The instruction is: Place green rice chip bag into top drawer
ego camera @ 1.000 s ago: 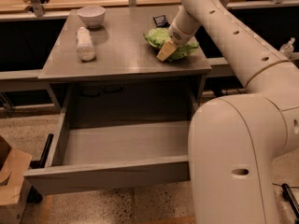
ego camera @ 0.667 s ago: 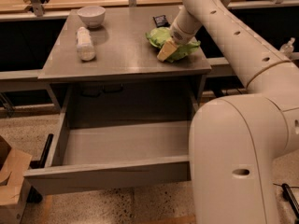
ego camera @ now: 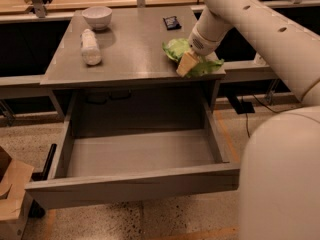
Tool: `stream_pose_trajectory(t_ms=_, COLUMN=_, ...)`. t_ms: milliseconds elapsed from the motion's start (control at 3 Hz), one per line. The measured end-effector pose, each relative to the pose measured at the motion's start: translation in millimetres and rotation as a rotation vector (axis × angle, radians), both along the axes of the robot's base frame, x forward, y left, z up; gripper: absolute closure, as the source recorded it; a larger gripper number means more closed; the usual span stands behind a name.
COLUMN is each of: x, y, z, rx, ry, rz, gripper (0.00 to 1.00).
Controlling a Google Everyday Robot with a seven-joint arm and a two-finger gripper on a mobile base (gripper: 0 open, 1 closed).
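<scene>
The green rice chip bag (ego camera: 176,48) is a crumpled light-green bag at the front right corner of the grey desk top, and part of it hangs past the edge. My gripper (ego camera: 186,64) reaches down from the white arm at the upper right. Its tan fingers (ego camera: 184,65) are closing on the bag's middle. The top drawer (ego camera: 135,185) stands pulled out wide below the desk top. Its grey inside is bare, and its front panel faces me.
A white bottle (ego camera: 90,48) lies on the left of the desk top, with a white bowl (ego camera: 97,16) behind it. A small black packet (ego camera: 171,22) lies at the back. A cardboard box (ego camera: 11,194) stands on the floor at the lower left. My white base (ego camera: 280,179) fills the right.
My gripper has moved with the bag toward the front right edge of the desk top. The black packet behind it now shows fully.
</scene>
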State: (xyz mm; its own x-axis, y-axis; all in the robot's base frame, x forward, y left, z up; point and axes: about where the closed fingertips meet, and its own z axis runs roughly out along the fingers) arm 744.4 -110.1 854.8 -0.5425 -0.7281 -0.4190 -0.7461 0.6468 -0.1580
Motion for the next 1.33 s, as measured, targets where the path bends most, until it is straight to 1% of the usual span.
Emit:
stream_pose_trajectory(t_ms=333, x=-49.7, y=1.7, z=-6.5, rx=-0.001, ry=0.091, rz=-0.027, gripper=0.87)
stream_pose_trajectory(t_ms=667, x=-92.9, y=7.4, z=-13.4, rx=0.011, ry=0.178, rz=-0.034, gripper=1.0)
stream_pose_trajectory(t_ms=1000, x=-136.5, y=19.3, z=-30.6, rx=0.053, ry=0.247, rz=-0.026, gripper=1.0)
stream_pose_trajectory(t_ms=1333, x=-155.6, y=22.2, z=-54.8, rx=0.041, ry=0.302, rz=-0.014, gripper=1.0)
